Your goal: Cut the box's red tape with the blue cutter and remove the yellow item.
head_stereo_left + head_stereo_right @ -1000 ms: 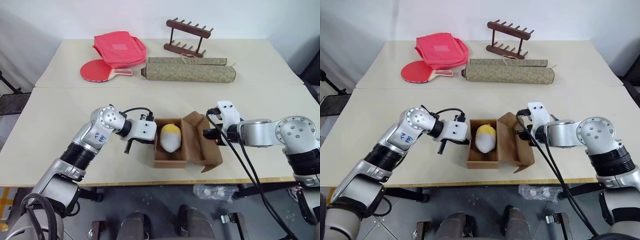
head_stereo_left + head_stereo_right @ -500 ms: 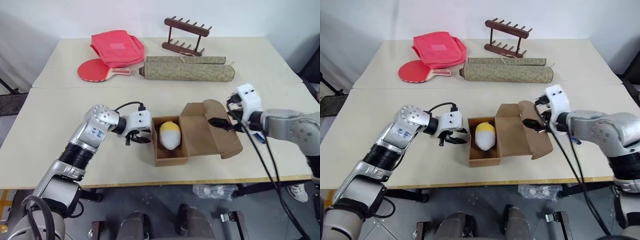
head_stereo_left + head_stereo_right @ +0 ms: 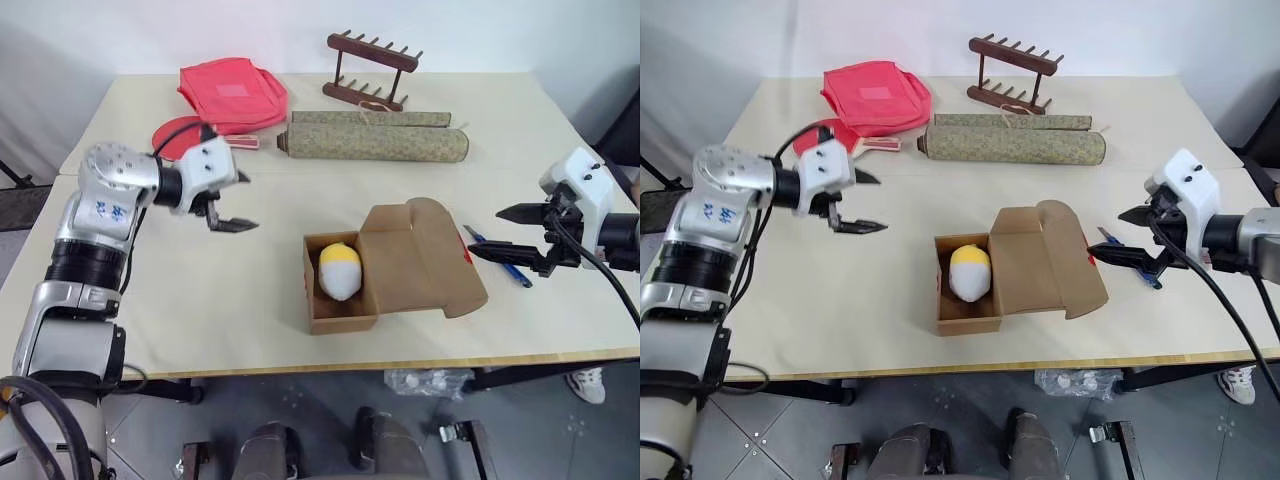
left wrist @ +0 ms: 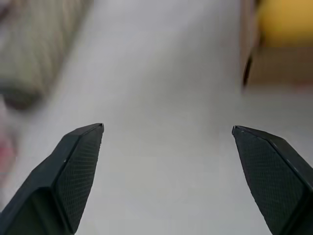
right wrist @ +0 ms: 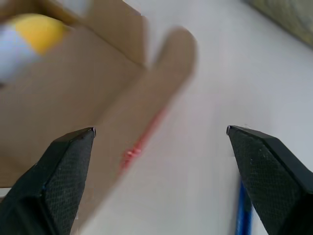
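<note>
Box (image 3: 345,290) is sitting open on the counter (image 3: 200,300) with the yellow item (image 3: 339,270) lying lengthwise inside, roughly midway between both empty, wide-open grippers, left gripper (image 3: 222,208) hovering up-left, right gripper (image 3: 508,232) hanging past the flaps by the blue cutter (image 3: 498,257).

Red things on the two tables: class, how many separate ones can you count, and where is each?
3. A red fabric zip pouch at the far left; a red table-tennis paddle beside it, partly behind the left arm; a red tape strip on the open cardboard box's flap. Others may be hidden.
</note>
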Tool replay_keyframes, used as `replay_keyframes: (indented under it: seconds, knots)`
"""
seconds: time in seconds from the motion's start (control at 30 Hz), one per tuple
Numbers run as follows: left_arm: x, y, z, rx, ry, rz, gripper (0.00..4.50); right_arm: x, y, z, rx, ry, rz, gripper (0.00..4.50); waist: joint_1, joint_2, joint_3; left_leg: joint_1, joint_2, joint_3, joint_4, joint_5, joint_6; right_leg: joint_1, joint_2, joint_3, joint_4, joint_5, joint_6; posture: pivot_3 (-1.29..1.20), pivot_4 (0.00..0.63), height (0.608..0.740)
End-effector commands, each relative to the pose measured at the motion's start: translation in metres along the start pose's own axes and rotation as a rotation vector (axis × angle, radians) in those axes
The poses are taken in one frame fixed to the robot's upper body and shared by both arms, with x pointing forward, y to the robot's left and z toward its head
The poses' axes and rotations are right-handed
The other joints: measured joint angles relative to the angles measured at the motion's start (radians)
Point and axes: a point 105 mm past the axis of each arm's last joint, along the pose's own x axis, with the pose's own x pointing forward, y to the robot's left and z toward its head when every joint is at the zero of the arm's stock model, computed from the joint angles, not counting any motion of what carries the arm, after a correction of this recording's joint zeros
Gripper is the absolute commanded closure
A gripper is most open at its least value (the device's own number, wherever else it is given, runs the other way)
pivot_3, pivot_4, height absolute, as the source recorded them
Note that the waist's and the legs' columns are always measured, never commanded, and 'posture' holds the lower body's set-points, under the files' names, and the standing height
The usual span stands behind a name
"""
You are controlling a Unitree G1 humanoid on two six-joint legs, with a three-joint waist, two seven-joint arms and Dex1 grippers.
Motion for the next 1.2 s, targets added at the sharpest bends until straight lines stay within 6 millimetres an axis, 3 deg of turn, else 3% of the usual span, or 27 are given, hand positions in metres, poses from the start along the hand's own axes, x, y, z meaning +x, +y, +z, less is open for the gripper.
replay_keyframes:
  seconds: [0.03, 0.1, 0.3, 0.53, 0.67, 0.93, 1.07, 1.2]
  knots:
    - [0.020, -0.014, 0.038, 0.081, -0.131, -0.124, 0.04, -0.008, 0.011, 0.016, -0.103, -0.063, 0.034, 0.00, 0.002, 0.000, 0.000, 0.000, 0.000, 0.000, 0.000, 0.000, 0.000, 0.000, 0.000, 0.000, 0.000, 0.000, 0.000, 0.00, 0.150, 0.740]
    - [0.038, -0.023, 0.051, 0.081, -0.179, -0.188, 0.04, -0.009, 0.016, 0.017, -0.121, -0.078, 0.047, 0.00, 0.003, 0.000, 0.000, 0.000, 0.000, 0.001, 0.001, 0.000, 0.000, 0.000, 0.001, 0.000, 0.001, 0.000, 0.000, 0.00, 0.150, 0.740]
    - [0.079, -0.068, 0.058, 0.098, -0.166, -0.426, 0.04, -0.009, 0.039, 0.022, -0.184, -0.118, 0.097, 0.00, 0.001, -0.001, 0.001, 0.001, 0.000, 0.000, 0.001, 0.000, 0.000, 0.000, 0.001, 0.000, 0.001, 0.000, 0.000, 0.00, 0.150, 0.740]
    - [0.093, -0.096, 0.034, 0.183, -0.024, -0.558, 0.04, -0.017, 0.045, 0.013, -0.154, -0.130, 0.032, 0.00, 0.002, -0.001, 0.001, 0.001, 0.001, -0.001, 0.002, 0.000, 0.000, 0.000, 0.001, 0.001, 0.002, 0.000, 0.000, 0.00, 0.150, 0.740]
    - [0.099, -0.091, 0.017, 0.228, 0.081, -0.524, 0.93, -0.018, 0.048, 0.009, -0.144, -0.131, 0.012, 0.00, 0.010, -0.001, 0.000, 0.001, 0.001, -0.002, 0.003, 0.000, 0.000, 0.001, 0.000, 0.001, 0.002, 0.000, -0.001, 0.00, 0.150, 0.740]
    - [0.101, -0.084, 0.036, 0.244, -0.015, -0.496, 3.42, -0.019, 0.046, 0.006, -0.142, -0.129, -0.008, 0.00, 0.010, -0.001, 0.000, 0.001, 0.001, -0.003, 0.004, 0.000, 0.000, 0.001, 0.000, 0.001, 0.003, 0.001, -0.002, 0.00, 0.150, 0.740]
    - [0.098, -0.073, 0.049, 0.217, -0.071, -0.444, 4.44, -0.020, 0.043, 0.007, -0.153, -0.124, -0.008, 0.00, 0.011, -0.001, 0.001, 0.001, 0.001, -0.003, 0.004, 0.000, 0.000, 0.001, 0.000, 0.001, 0.003, 0.001, -0.002, 0.00, 0.150, 0.740]
    - [0.086, -0.059, 0.060, 0.143, -0.118, -0.375, 4.49, -0.021, 0.039, 0.010, -0.175, -0.125, -0.013, 0.00, 0.010, -0.001, 0.001, 0.001, 0.001, -0.002, 0.004, 0.000, 0.000, 0.001, 0.000, 0.001, 0.003, 0.001, -0.002, 0.00, 0.150, 0.740]
